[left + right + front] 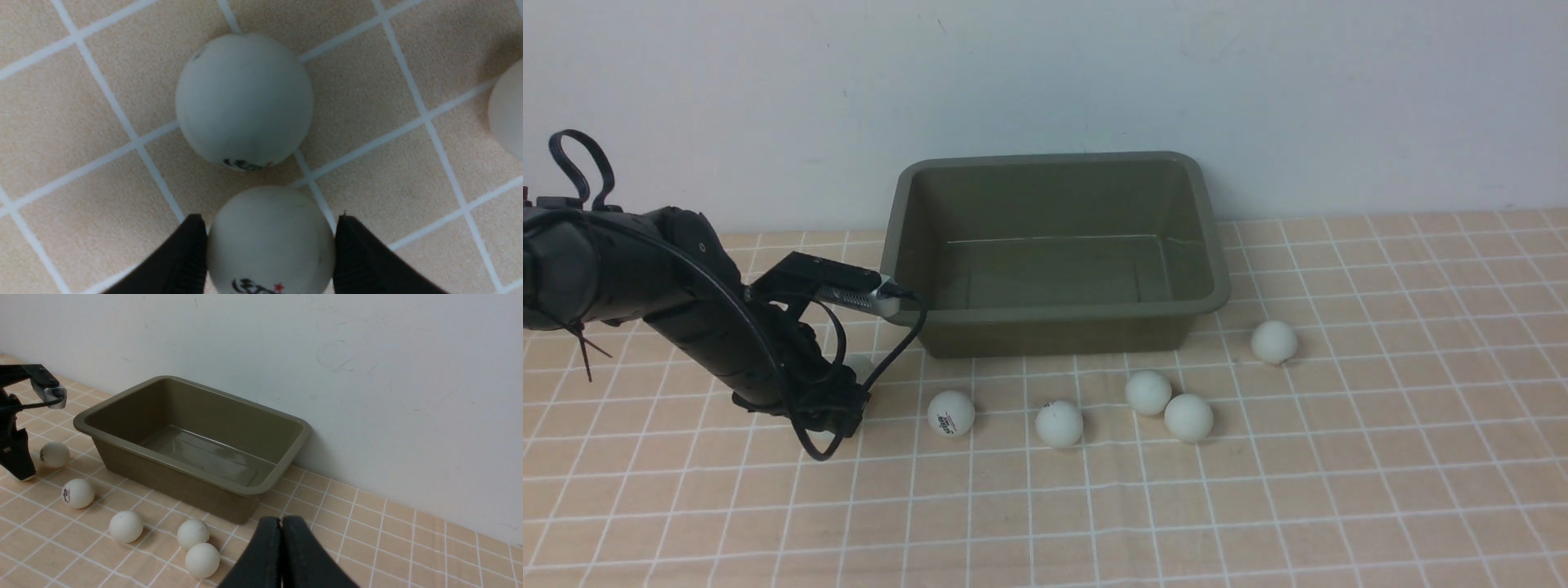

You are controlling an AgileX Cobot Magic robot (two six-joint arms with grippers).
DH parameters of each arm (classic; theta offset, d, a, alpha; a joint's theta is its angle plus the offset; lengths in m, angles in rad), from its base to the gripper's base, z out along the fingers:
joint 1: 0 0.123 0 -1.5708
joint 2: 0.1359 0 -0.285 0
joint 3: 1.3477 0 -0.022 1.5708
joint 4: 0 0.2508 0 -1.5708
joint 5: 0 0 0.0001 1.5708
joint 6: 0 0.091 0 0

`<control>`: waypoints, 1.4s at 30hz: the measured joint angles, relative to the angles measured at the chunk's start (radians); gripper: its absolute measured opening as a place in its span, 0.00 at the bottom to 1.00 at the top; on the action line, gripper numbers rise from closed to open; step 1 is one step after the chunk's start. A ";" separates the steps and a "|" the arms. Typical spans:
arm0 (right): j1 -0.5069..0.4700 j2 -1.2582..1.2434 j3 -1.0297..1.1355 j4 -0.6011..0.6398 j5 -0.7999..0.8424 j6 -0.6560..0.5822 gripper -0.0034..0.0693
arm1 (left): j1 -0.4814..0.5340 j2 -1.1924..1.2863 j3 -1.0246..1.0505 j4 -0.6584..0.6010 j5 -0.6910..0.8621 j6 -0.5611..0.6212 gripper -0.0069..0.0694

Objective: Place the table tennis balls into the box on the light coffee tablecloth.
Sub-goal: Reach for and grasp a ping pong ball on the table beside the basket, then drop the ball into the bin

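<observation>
Resting on the peach-beige gridded tablecloth [1258, 506], one white table tennis ball [269, 241] sits between the black fingers [184, 261] of the left end effector [269, 216], which flank it without gripping it. The effector is part open, low on the surface, left of the olive-green box [1054, 309]. A second ball [244, 100] lies just beyond it. Five more lie loose before the box: a logo ball [951, 412], a plain ball [1059, 424], a farther ball [1148, 392] seemingly touching a nearer ball [1188, 417], and a lone ball [1274, 341] near the box's right front corner. The box stands against the white wall [1045, 73], its bare floor showing. The right end effector [281, 522] hovers above the surface — fingers pressed together, holding nothing.
</observation>
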State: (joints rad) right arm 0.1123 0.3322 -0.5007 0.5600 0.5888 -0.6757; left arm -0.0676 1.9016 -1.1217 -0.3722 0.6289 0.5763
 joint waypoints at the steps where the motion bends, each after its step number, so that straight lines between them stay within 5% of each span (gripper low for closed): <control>1: 0.000 0.000 0.000 0.000 0.000 0.000 0.03 | 0.000 0.000 -0.006 0.000 0.023 0.000 0.51; 12: 0.000 0.001 0.000 0.000 -0.026 0.000 0.03 | -0.017 -0.072 -0.236 -0.216 0.545 0.073 0.51; 20: 0.000 0.001 0.000 0.000 -0.027 0.000 0.03 | -0.017 0.010 -0.511 -0.351 0.362 0.202 0.51; 26: 0.000 0.001 0.000 0.000 -0.031 0.000 0.03 | -0.017 0.188 -0.706 -0.329 0.408 0.220 0.51; 31: 0.000 0.001 0.000 0.000 -0.034 0.000 0.03 | -0.017 0.284 -0.862 -0.295 0.567 0.101 0.54; 39: 0.000 0.001 0.000 0.000 -0.034 0.000 0.03 | -0.019 0.274 -1.122 -0.116 0.599 -0.185 0.51; 42: 0.000 0.001 0.000 0.000 -0.034 -0.001 0.03 | -0.037 0.274 -1.147 -0.121 0.601 -0.185 0.51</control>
State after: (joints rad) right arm 0.1123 0.3333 -0.5007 0.5600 0.5547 -0.6769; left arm -0.1041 2.1752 -2.2690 -0.4931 1.2294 0.3917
